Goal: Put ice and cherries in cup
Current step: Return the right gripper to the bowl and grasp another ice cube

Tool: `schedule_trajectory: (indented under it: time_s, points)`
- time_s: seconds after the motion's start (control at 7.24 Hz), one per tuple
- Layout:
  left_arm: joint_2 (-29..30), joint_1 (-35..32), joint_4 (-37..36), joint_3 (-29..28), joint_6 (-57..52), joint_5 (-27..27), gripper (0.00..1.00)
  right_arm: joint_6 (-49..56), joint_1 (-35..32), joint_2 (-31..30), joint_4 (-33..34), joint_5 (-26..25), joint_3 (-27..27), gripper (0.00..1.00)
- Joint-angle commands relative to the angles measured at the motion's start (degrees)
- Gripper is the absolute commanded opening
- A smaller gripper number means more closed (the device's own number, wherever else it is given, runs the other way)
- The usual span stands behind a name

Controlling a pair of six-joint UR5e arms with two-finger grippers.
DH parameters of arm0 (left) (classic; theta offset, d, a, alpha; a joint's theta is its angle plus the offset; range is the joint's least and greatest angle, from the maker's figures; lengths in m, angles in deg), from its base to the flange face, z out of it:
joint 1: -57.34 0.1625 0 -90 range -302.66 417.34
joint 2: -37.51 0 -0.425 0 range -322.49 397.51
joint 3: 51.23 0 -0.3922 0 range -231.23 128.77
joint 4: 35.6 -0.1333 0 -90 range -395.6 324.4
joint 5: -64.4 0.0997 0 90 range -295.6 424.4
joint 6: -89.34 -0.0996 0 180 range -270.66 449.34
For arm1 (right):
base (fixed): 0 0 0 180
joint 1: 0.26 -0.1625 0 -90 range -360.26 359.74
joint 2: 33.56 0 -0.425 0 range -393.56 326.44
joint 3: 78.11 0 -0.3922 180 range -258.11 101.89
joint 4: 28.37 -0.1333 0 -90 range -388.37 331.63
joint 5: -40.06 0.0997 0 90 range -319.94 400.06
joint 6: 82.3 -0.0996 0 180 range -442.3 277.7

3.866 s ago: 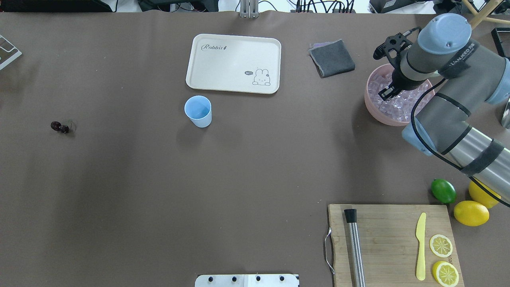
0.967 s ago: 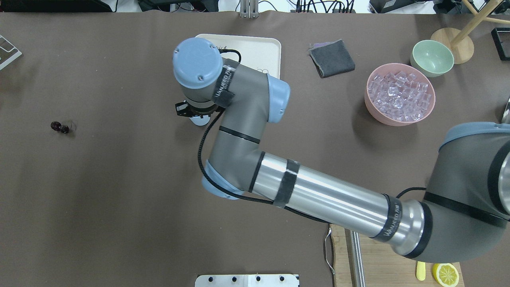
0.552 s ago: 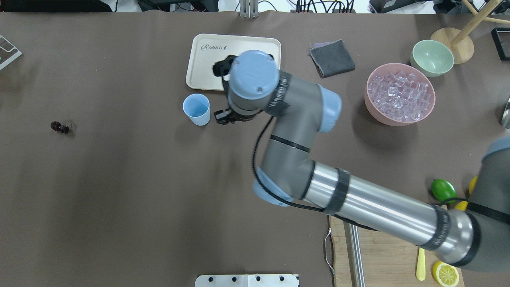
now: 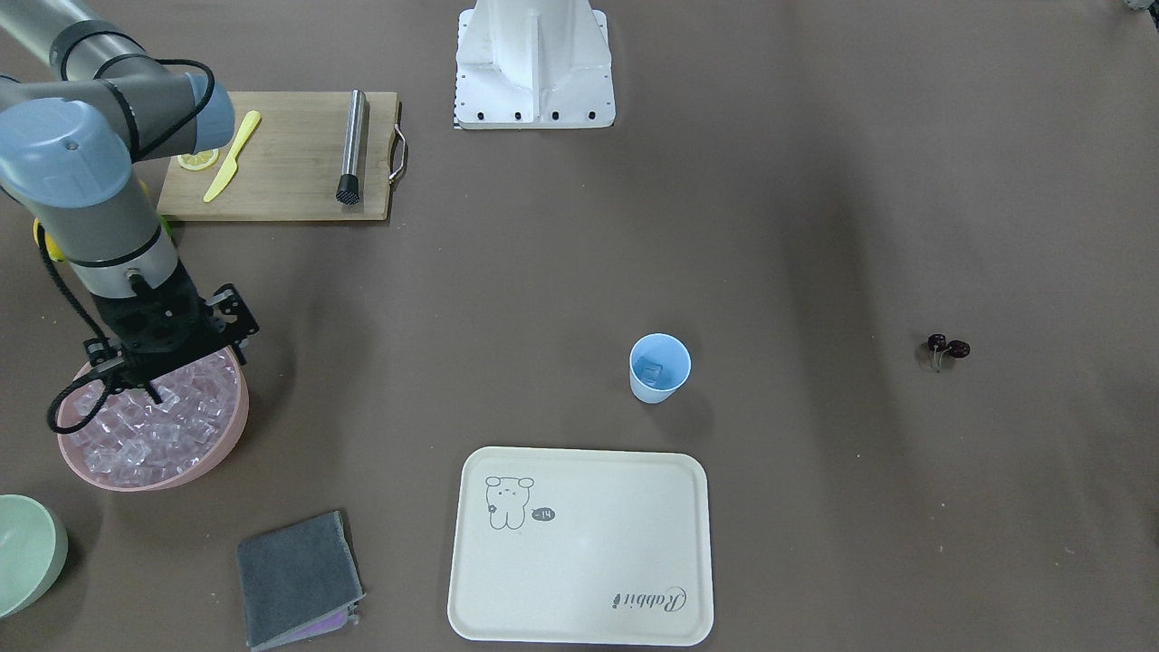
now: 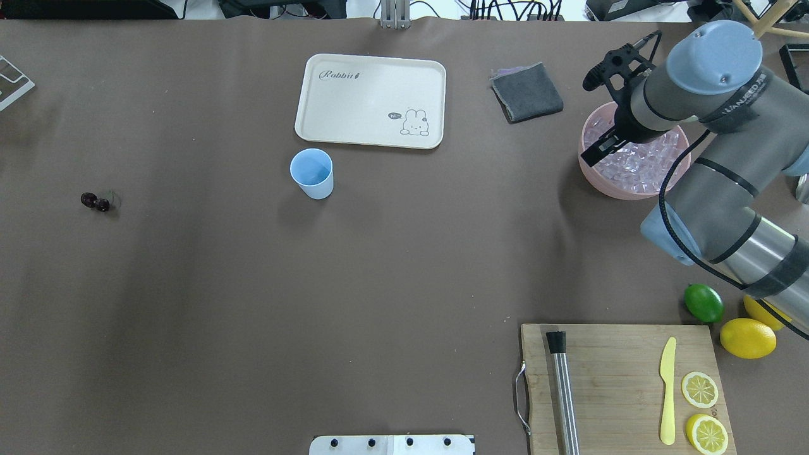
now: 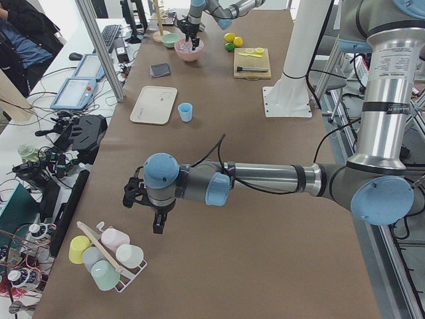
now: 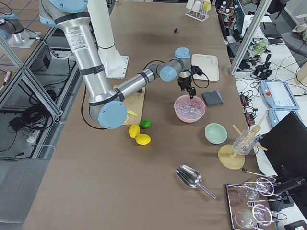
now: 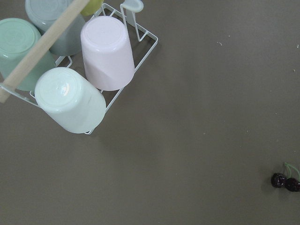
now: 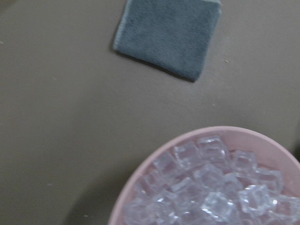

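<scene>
The right arm is reaching in from the robot's right with its elbow bent and its wrist pointing straight down. The right pincer point(image 5: 591, 153) is hanging just above the pink bowl point(image 5: 591, 180), over the part of the bowl toward the cup. Its fingers are looking parted and are gripping nothing. The ice point(image 5: 638, 161) is lying piled directly beneath it. The cup point(image 5: 311, 174) is standing upright well apart from this pincer, toward the robot's left, with one piece of ice showing in its bottom. The cherries point(image 5: 95, 201) are lying farther off again in that direction. The left arm is stretching low and nearly level over the table, with its wrist bent down. The left pincer point(image 6: 159, 228) is hovering near a wire rack point(image 8: 143, 61) of upturned cups, with the cherries lying off to one side of it. Whether it is released or clenched I cannot tell.
</scene>
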Motion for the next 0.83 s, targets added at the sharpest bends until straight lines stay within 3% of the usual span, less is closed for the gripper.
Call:
schedule_trajectory:
  time_s: [0.0, 0.69]
  points:
    - [-0.3, 0.1, 0.2, 0.1, -0.1, 0.1, 0.98, 2.4, 2.5, -0.6, -0.1, -9.4, -2.8, 0.91]
    - [-0.4, 0.1, 0.2, 0.0, -0.1, 0.0, 0.98, 2.5, 3.7, 0.5, -0.7, -13.0, -6.7, 0.79]
